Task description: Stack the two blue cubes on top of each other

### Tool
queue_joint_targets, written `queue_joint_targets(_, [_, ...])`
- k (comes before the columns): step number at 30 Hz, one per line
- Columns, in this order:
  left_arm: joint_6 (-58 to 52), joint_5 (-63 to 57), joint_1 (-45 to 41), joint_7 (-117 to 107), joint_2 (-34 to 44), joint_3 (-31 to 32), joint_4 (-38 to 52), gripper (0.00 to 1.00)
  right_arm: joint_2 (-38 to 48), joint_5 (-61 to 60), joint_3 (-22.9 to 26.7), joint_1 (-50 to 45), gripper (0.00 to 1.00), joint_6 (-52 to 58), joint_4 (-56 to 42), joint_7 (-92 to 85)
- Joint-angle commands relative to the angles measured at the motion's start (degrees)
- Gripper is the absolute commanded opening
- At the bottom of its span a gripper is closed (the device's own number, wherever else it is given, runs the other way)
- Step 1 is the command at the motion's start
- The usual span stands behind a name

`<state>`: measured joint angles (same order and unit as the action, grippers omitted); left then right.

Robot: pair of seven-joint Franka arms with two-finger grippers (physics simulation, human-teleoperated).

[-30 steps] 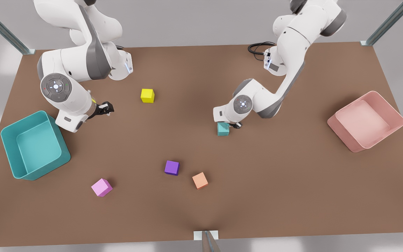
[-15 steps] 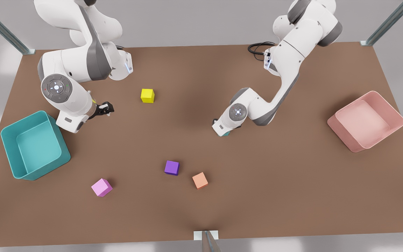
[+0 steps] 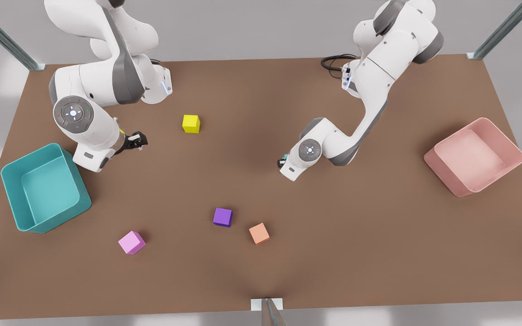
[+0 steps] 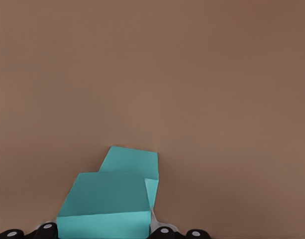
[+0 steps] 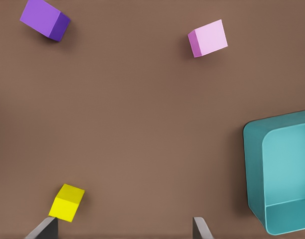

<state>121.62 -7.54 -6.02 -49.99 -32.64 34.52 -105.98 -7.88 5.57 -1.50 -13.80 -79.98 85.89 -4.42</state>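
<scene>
The two blue cubes point(image 3: 283, 157) were found just off the middle of the table point(image 3: 379, 226), toward 1 o'clock in the front view, taking 12 o'clock as the table's far edge. There they were seen as no more than a teal sliver under the wrist of the arm on the front view's right. In the left wrist view the nearer blue cube point(image 4: 105, 206) was clamped between the fingers of the left gripper point(image 4: 106, 230). The farther blue cube point(image 4: 132, 162) was partly covered by it and turned at a different angle. Whether the two were touching could not be told.

From the cubes outward in the front view:
- An orange cube point(image 3: 259, 233) was placed near 6 o'clock.
- A purple cube point(image 3: 222, 217) was placed between 7 and 8 o'clock.
- A pink cube point(image 3: 131, 242) was placed at 8 o'clock, farther off.
- A yellow cube point(image 3: 191, 123) was set at 10 o'clock.
- A teal bin point(image 3: 34, 151) was set far out at 9 o'clock.
- A pink bin point(image 3: 460, 131) was set far out at 3 o'clock.

The right gripper point(image 3: 137, 140) was held waiting between the yellow cube and the teal bin. Its fingers were spread apart with nothing between them, above bare table.
</scene>
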Motion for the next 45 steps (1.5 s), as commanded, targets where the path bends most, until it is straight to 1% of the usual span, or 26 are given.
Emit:
queue_joint_targets(1, [1.34, 4.99, 1.36, 3.50, 0.03, 1.69, -1.07, 1.00, 0.06, -0.04, 0.00, 0.00, 1.00, 0.00, -0.03, -0.42])
queue_joint_targets(5, [1.69, 4.99, 1.36, 3.50, -0.14, 1.78, -1.07, 1.00, 0.06, -0.04, 0.00, 0.00, 1.00, 0.00, 0.06, -0.42])
queue_joint_targets(11, [3.89, 4.64, 2.24, 3.50, -2.52, 1.87, -1.07, 1.00, -0.38, -0.04, 0.00, 0.00, 1.00, -0.09, 0.06, -0.42])
queue_joint_targets(13, [3.89, 4.72, 2.24, 3.50, -2.43, 1.87, -0.99, 1.00, -0.38, -0.04, 0.09, 0.00, 1.00, -0.17, 0.06, -0.42])
queue_joint_targets(16, [3.80, 4.72, 3.82, 3.50, -2.34, 3.45, -0.81, 1.00, -0.38, -0.04, 0.00, 0.00, 1.00, -0.17, -0.02, -0.42])
queue_joint_targets(33, [3.80, 3.67, 5.14, 2.88, -2.25, 3.45, 1.48, 1.00, -0.12, 0.14, 0.00, 0.00, 1.00, -0.17, 0.06, -0.33])
queue_joint_targets(36, [3.62, 2.44, 7.33, 3.06, -2.25, 3.45, 1.65, 1.00, -0.12, 0.14, 0.00, 0.00, 1.00, -0.17, 0.06, -0.33])
queue_joint_targets(39, [3.01, 2.44, 13.83, 5.43, -2.16, 5.29, 4.46, 1.00, -0.12, 0.32, 0.00, 0.00, 1.00, -0.17, 0.15, -0.33])
queue_joint_targets(40, [-9.09, 2.09, 19.28, 11.48, -0.85, 7.32, 12.00, 1.00, -0.12, 0.32, 0.00, 0.00, 1.00, -0.17, 0.15, -0.33])
queue_joint_targets(41, [-29.74, -5.37, 21.40, 25.71, -0.85, 7.23, 23.87, 1.00, -0.12, 0.23, 0.00, -0.09, 1.00, -0.17, 0.15, -0.33])
queue_joint_targets(42, [-45.66, -10.56, 21.84, 34.51, -0.85, 7.05, 34.77, 1.00, -0.03, 0.23, 0.00, -0.09, 1.00, -0.17, 0.06, -0.33])
queue_joint_targets(43, [-58.23, -17.24, 21.49, 42.95, -0.76, 7.84, 43.74, 1.00, 0.15, 0.23, 0.00, -0.09, 1.00, -0.17, 0.15, -0.33])
queue_joint_targets(44, [-62.56, -17.78, 21.83, 44.89, 1.17, 7.85, 46.65, 1.00, 0.23, 0.23, 0.00, -0.09, 1.00, -0.17, 0.15, -0.33])
queue_joint_targets(45, [-56.79, -15.76, 11.76, 63.68, 12.49, -10.92, 33.24, 1.00, 0.32, 0.23, 0.00, -0.09, 1.00, -0.17, 0.15, -0.24])
